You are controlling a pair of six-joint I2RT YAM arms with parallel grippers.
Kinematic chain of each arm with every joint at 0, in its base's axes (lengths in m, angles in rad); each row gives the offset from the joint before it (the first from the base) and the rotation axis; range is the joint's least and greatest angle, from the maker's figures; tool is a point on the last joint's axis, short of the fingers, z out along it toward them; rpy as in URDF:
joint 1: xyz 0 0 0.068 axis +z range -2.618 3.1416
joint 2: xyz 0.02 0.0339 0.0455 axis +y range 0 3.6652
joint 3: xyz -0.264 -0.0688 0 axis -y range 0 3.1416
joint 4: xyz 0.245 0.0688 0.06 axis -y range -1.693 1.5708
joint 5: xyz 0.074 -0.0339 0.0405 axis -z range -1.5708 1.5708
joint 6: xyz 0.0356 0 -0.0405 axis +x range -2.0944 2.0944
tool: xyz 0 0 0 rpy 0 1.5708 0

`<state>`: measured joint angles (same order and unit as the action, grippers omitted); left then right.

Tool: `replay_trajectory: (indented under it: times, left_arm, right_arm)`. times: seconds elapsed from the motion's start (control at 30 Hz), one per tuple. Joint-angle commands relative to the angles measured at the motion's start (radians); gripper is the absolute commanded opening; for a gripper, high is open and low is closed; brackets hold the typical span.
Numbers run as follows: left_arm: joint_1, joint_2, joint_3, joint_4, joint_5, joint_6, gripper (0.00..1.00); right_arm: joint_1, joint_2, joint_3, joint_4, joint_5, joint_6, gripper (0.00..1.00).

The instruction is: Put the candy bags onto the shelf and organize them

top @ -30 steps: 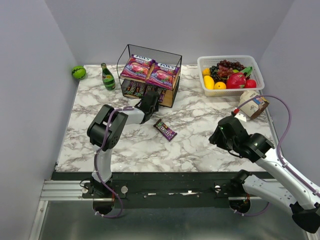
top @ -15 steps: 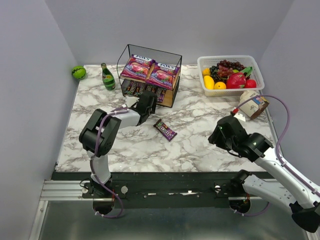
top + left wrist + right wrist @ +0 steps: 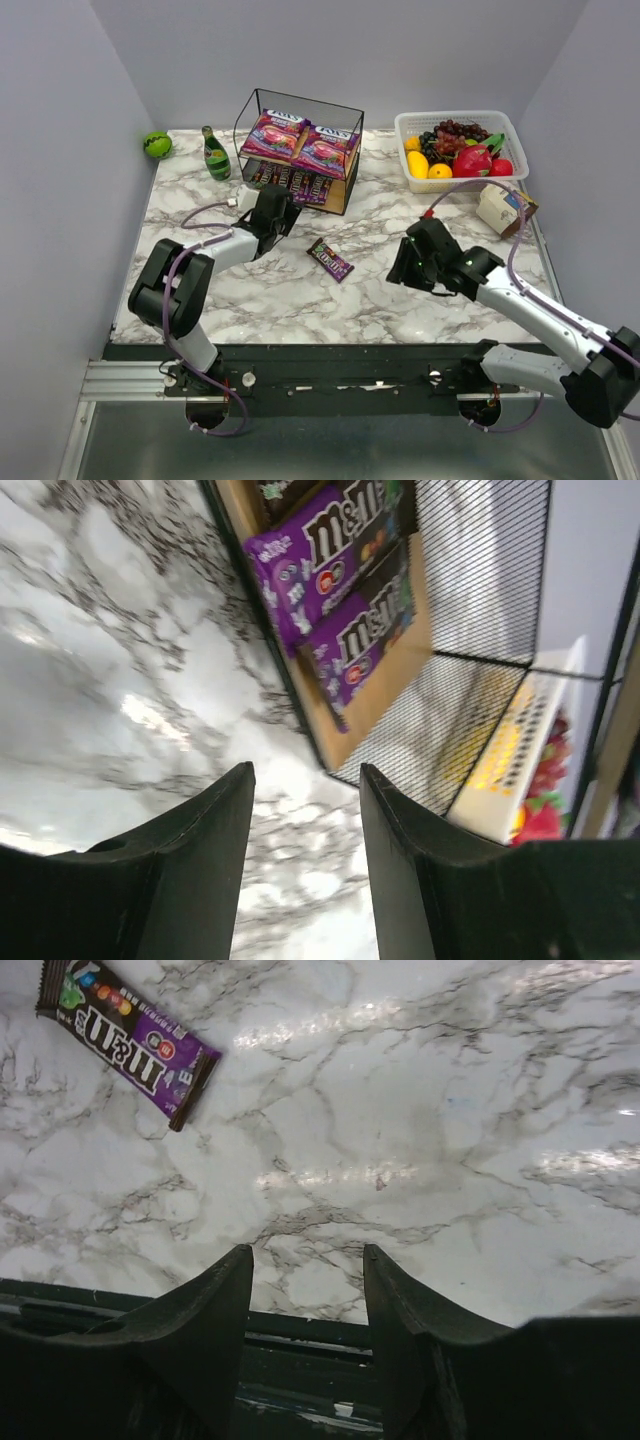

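1. The marble table (image 3: 400,300) carries the shelf (image 3: 343,192) at its far side
2. Two FOX'S bags (image 3: 324,151) lie on the top tier, with M&M's packets (image 3: 290,182) on the lower tier
3. The left pincer (image 3: 305,780) gapes empty before the shelf, and the right pincer (image 3: 308,1260) gapes empty near the lone packet (image 3: 128,1047) on the table

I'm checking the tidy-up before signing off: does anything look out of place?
Yes: one M&M's packet lies alone and askew on the marble table, in front of the shelf, while the other packets sit on its lower board.
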<state>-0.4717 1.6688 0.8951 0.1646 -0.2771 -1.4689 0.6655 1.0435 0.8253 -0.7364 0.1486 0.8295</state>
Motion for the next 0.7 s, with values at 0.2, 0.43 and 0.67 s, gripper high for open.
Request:
replay_trajectory:
  times: [0.2, 0.43, 0.67]
  left_arm:
    - [0.168, -0.035, -0.016, -0.2, 0.332, 0.574, 0.66]
    - [0.171, -0.046, -0.001, -0.252, 0.391, 0.739, 0.99]
    - [0.171, -0.052, 0.008, -0.263, 0.47, 0.846, 0.99]
  right_arm:
    - [-0.006, 0.297, 0.075, 0.264, -0.297, -0.061, 0.51]
    - [-0.004, 0.498, 0.176, 0.35, -0.406, -0.086, 0.45]
    - [-0.004, 0.657, 0.262, 0.379, -0.474, -0.107, 0.38]
